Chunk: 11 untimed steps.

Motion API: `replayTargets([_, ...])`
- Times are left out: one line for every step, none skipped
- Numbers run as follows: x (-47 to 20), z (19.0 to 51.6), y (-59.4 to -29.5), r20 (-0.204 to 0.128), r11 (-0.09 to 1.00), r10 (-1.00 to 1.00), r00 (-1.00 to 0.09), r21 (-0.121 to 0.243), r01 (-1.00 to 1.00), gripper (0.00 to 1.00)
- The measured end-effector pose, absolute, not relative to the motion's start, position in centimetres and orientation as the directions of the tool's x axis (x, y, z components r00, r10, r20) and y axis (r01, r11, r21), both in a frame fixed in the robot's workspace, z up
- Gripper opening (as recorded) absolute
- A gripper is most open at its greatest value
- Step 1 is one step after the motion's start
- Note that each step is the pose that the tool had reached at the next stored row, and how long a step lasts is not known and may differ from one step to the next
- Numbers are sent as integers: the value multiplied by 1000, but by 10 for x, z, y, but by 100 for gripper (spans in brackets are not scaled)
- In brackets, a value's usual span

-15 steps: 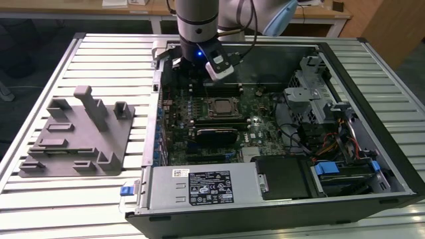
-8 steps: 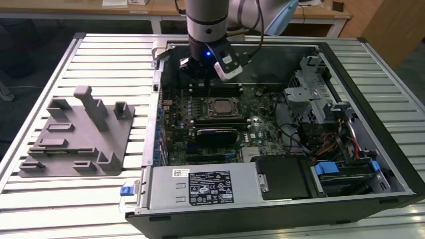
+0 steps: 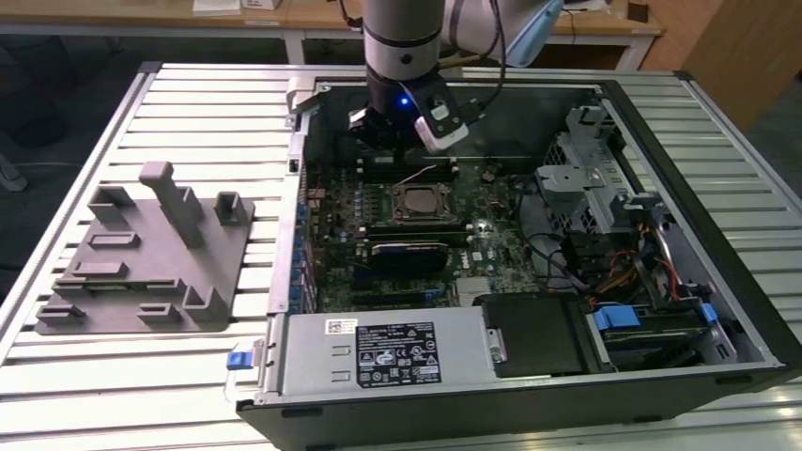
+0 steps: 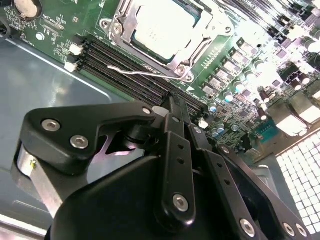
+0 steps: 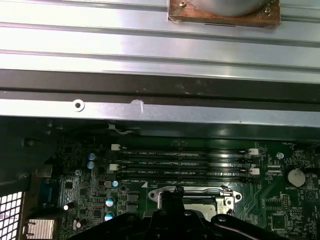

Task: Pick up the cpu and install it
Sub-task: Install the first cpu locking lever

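The cpu [image 4: 160, 25] sat in the socket frame [image 4: 117, 27] on the motherboard [image 4: 50, 30], with one thin wire lever [image 4: 145, 74] lying just beside it. Four memory slots [image 5: 182, 165] ran between the socket and the case wall [image 5: 160, 107]. The hand [image 4: 172, 101] hung over those slots, closed on nothing, near that wall. One grey fixture [image 3: 145, 254] stood well apart on the bench [image 3: 188, 94].

A silver-grey arm [image 3: 401, 23] with a black band [image 3: 401, 44] and a small blue light [image 3: 404, 101] carried a white camera block [image 3: 441, 125]; its black hand [image 4: 172, 107] showed silver screw heads [image 4: 80, 142].
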State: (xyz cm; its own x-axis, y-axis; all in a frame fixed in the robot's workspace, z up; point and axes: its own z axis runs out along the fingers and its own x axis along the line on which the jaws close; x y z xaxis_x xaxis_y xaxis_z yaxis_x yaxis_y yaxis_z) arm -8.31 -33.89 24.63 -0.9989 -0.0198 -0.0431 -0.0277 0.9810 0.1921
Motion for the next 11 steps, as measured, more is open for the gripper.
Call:
replayTargets([-83, 246, -339, -43, 981, -20, -999, 192, -28, 11])
replayTargets([-83, 246, -339, -43, 981, -20, -999, 192, -28, 11])
replayTargets([-83, 246, -339, -43, 981, -20, -999, 192, -28, 11])
replayTargets([-83, 246, -339, -43, 981, -19, -999, 192, -27, 11])
replayTargets([-83, 246, -339, -43, 981, -16, -999, 192, -24, 11])
replayTargets([-83, 246, -339, -43, 981, -13, -999, 192, -21, 11])
replayTargets([-83, 245, -339, -43, 981, -8, -999, 192, -16, 11])
replayTargets([-83, 245, -339, -43, 981, -4, -999, 192, -12, 11])
replayTargets([-83, 244, -339, -43, 981, 0, -999, 192, -8, 11])
replayTargets([-83, 243, -339, -44, 981, 4, -999, 192, -4, 11])
replayTargets([-83, 242, -339, -44, 981, 8, -999, 192, -1, 11])
